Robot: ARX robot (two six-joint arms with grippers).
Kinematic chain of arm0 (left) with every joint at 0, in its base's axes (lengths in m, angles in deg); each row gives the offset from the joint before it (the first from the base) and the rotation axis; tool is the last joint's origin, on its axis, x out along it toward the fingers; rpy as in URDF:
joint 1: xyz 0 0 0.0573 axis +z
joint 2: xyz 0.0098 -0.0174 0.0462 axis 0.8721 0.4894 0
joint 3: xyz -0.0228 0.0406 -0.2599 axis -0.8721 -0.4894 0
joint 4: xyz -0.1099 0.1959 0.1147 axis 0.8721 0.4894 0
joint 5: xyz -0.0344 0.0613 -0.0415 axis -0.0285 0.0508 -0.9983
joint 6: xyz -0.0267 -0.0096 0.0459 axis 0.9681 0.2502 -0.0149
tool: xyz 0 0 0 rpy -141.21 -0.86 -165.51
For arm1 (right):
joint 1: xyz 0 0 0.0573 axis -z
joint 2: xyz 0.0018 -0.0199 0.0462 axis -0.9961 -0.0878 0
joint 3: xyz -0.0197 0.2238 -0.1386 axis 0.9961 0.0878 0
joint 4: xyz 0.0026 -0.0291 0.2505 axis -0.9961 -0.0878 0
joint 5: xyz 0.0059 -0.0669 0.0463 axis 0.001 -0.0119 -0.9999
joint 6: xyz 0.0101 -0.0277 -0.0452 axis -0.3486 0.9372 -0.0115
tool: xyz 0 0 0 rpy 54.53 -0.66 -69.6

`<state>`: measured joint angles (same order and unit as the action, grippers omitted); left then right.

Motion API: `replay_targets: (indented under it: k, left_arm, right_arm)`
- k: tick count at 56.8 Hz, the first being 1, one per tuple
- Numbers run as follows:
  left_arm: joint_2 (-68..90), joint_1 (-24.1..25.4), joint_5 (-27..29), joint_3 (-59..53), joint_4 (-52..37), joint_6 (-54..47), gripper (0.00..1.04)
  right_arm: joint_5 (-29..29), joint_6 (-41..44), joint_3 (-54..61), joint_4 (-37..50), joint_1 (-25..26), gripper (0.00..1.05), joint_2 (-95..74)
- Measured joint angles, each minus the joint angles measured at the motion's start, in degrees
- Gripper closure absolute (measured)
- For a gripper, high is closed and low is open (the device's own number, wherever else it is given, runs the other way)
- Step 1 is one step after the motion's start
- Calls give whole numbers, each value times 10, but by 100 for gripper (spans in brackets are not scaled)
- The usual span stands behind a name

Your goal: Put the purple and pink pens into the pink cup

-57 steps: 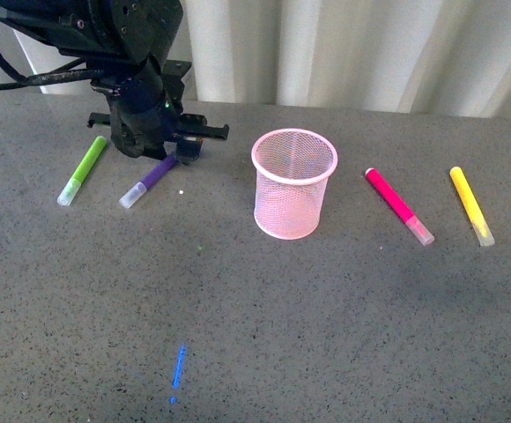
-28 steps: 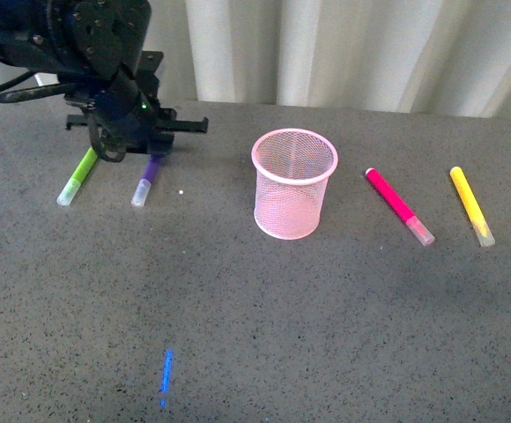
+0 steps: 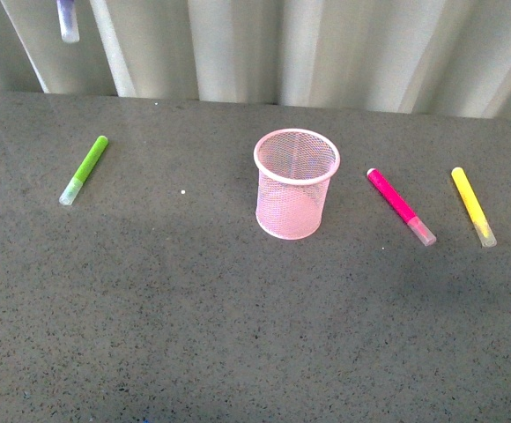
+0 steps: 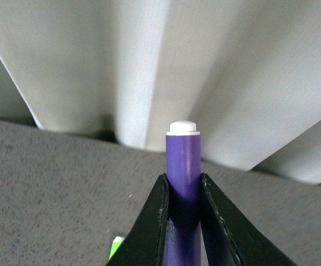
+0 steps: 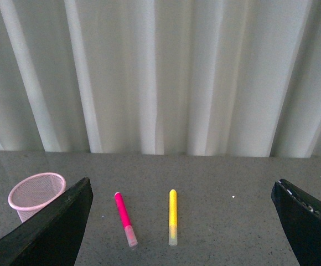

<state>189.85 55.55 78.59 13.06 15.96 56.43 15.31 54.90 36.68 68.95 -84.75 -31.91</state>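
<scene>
The left gripper [image 4: 183, 178] has its two black fingers [image 4: 149, 227] pinched on the purple pen [image 4: 183, 149]. The pen stands straight up between them, and its white-plugged end rises clear above the fingertips. From the front, only the pen's clear-capped end [image 3: 67, 22] shows. It hangs in the air before the curtain [image 3: 326, 53], cut off by the frame edge, and neither arm is in view there. A single green marker [image 3: 85, 169] lies on the table [image 3: 238, 335]. In the left wrist view it is no more than a sliver [image 4: 116, 244] just outside one finger. The pen's lower barrel stays visible where the fingers close on it. One pink cup [image 3: 296, 183] stands upright and empty near the middle of the table, well apart from the held pen. The right gripper [image 5: 182, 183] has its fingers [image 5: 50, 233] spread wide and holds nothing. The cup [image 5: 36, 191] sits beside one finger, which covers its lower part. The one pink pen [image 5: 125, 219] lies flat in the gap between the fingers, nearer the finger by the cup. One yellow marker [image 5: 172, 217] lies beside it, about midway across the gap. That makes four markers in all, one of each colour, and one cup. Both fingers in the right wrist view are cut off by the frame edges.
</scene>
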Motion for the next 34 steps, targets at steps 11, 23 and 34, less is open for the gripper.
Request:
replay_targets:
  k: [11,23,34]
  left_arm:
    - [-53,-62,16,-97,-95,40,92]
    - [-38,-153,53,-149,-210,57,92]
    - [19,-205,75,-139,-269,89,92]
  right_arm:
    - [0,0,0,0,0,7,0]
    - [0,0,0,0,0,7,0]
    - [0,0,0,0,0,7,0]
